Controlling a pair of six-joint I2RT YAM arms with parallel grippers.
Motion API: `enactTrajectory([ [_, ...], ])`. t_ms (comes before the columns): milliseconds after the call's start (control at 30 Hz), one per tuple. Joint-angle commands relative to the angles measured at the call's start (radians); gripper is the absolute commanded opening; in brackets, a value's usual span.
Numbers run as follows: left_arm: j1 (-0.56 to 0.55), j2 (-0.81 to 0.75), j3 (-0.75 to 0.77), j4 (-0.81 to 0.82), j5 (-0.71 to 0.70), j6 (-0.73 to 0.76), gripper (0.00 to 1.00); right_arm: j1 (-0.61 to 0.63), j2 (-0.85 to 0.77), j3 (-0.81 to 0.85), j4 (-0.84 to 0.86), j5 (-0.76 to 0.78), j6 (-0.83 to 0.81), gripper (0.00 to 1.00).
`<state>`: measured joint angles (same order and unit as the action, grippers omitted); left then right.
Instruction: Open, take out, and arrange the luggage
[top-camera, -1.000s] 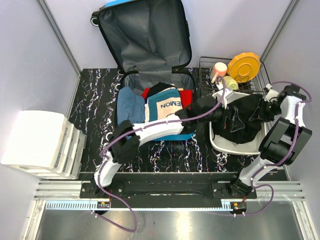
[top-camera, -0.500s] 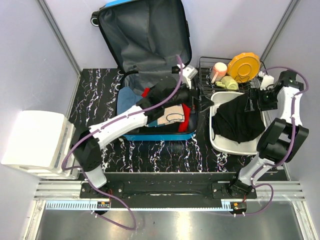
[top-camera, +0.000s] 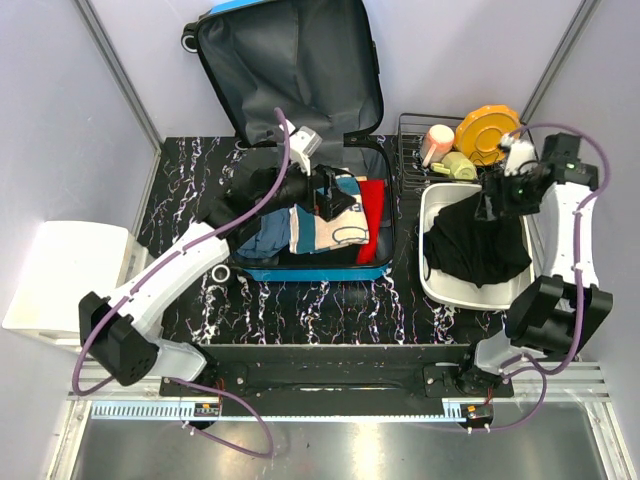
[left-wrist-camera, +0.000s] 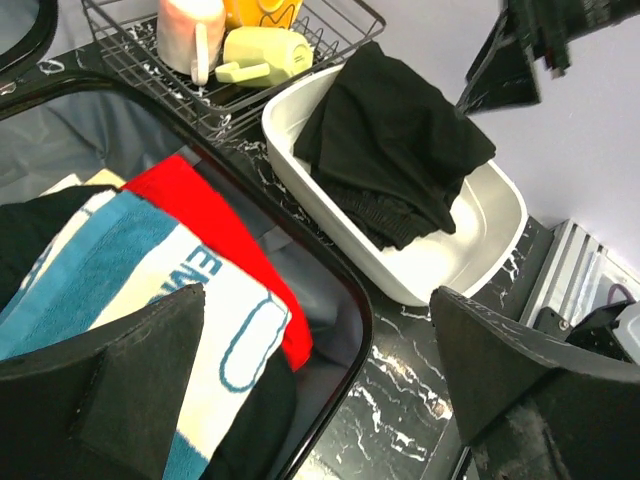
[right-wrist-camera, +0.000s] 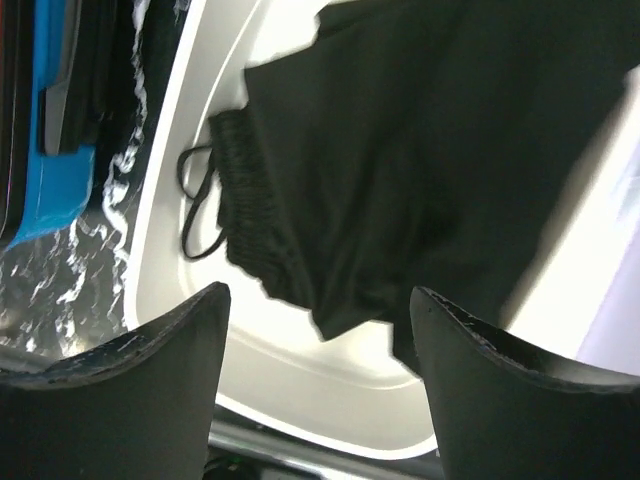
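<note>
The luggage (top-camera: 290, 70) lies open at the back centre, its grey-lined lid up against the wall. Folded clothes fill its lower half: a white and blue towel (left-wrist-camera: 200, 300), a red garment (left-wrist-camera: 220, 220) and dark pieces. My left gripper (top-camera: 335, 200) hovers open over these clothes near the black rim (left-wrist-camera: 345, 300), with nothing between its fingers (left-wrist-camera: 120, 390). My right gripper (top-camera: 492, 198) is open above the white basin (top-camera: 440, 285). A black garment (right-wrist-camera: 420, 170) lies loose in that basin below its fingers (right-wrist-camera: 520, 390).
A wire rack (top-camera: 415, 135) behind the basin holds an orange plate (top-camera: 488, 130), a pink cup (top-camera: 437, 140) and a yellow-green cup (top-camera: 460, 165). White plastic bins (top-camera: 75, 290) stand at the left. Side walls close in on both sides.
My left arm swung from the basin back left over the suitcase clothes. My right gripper opened, let go of the black garment and drew back toward the rack.
</note>
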<state>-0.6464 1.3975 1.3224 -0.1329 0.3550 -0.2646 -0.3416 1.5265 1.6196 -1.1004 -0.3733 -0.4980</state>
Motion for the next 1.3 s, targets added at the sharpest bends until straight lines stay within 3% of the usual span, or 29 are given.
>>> enactTrajectory([
  [0,0.028,-0.092,-0.077,-0.004,0.03,0.045,0.99,0.076,0.02,-0.165,0.046,-0.021,0.093,0.82],
  [167,0.06,-0.1,-0.12,-0.01,0.032,0.048,0.99,0.144,0.102,-0.271,0.137,0.002,0.136,0.87],
  [333,0.109,-0.075,-0.094,-0.053,0.021,0.059,0.99,0.193,0.168,-0.34,0.279,0.129,0.15,0.94],
  [533,0.146,-0.034,-0.084,-0.043,0.024,0.034,0.99,0.219,0.328,-0.356,0.336,0.214,0.085,0.92],
  [667,0.149,-0.022,-0.084,-0.045,0.019,0.041,0.99,0.22,0.392,-0.33,0.333,0.243,0.081,0.69],
  [700,0.151,-0.019,-0.084,-0.045,0.019,0.039,0.99,0.22,0.391,-0.333,0.332,0.235,0.076,0.53],
  [767,0.157,-0.012,-0.083,-0.043,0.018,0.033,0.99,0.22,0.364,-0.342,0.307,0.209,0.027,0.37],
  [800,0.159,-0.014,-0.084,-0.039,0.018,0.03,0.99,0.222,0.353,-0.343,0.289,0.159,-0.005,0.21],
  [900,0.168,-0.012,-0.081,-0.036,0.03,0.024,0.99,0.22,0.284,-0.343,0.185,0.07,-0.179,0.0],
  [1100,0.175,-0.012,-0.084,-0.033,0.05,0.025,0.99,0.222,0.098,-0.354,-0.051,-0.038,-0.643,0.0],
  [1267,0.175,-0.003,-0.078,-0.027,0.062,0.025,0.99,0.223,0.008,-0.417,-0.173,0.017,-1.008,0.0],
])
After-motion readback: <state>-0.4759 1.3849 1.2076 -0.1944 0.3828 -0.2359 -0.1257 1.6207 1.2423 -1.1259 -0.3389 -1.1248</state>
